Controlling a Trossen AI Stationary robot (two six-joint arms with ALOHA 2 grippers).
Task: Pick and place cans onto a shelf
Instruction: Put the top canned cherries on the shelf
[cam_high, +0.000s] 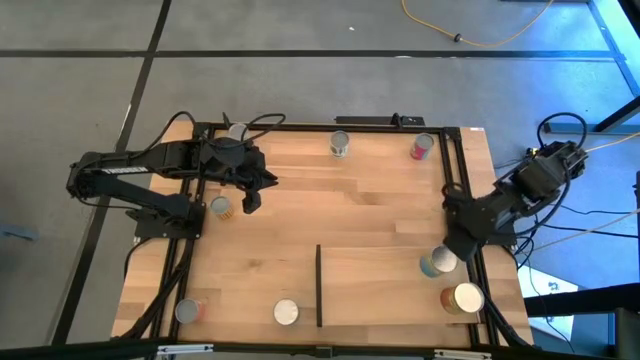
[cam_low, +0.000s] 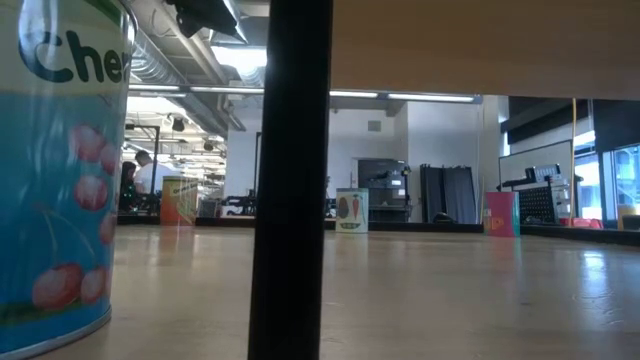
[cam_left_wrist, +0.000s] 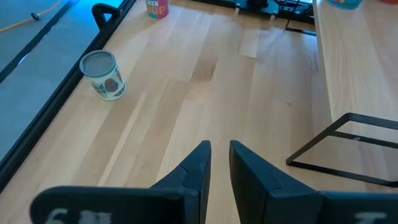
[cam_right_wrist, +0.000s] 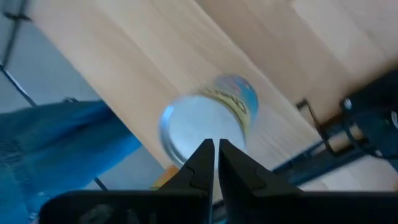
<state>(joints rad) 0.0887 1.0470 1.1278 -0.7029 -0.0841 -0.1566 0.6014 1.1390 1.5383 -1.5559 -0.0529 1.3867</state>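
The shelf (cam_high: 380, 285) is a pale-wood panel at the table's near right, with a black strip along its left side. Two cans stand on it by the right edge: a blue-labelled can with a silver top (cam_high: 438, 263) (cam_right_wrist: 205, 121) and a golden-topped can (cam_high: 463, 298). My right gripper (cam_high: 453, 247) (cam_right_wrist: 216, 149) hangs just above the blue can's top, pointing steeply down, open by only a narrow slit and holding nothing. My left gripper (cam_high: 250, 200) (cam_left_wrist: 221, 149) waits over the table's far left, fingers a little apart and empty, beside a silver-topped can (cam_high: 221, 207).
More cans stand upright on the table: two along the far edge (cam_high: 340, 145) (cam_high: 422, 147), one in the far left corner (cam_high: 238, 130), two by the near edge (cam_high: 188, 310) (cam_high: 286, 313). Bare wood lies in the table's middle. Cables run along the frame.
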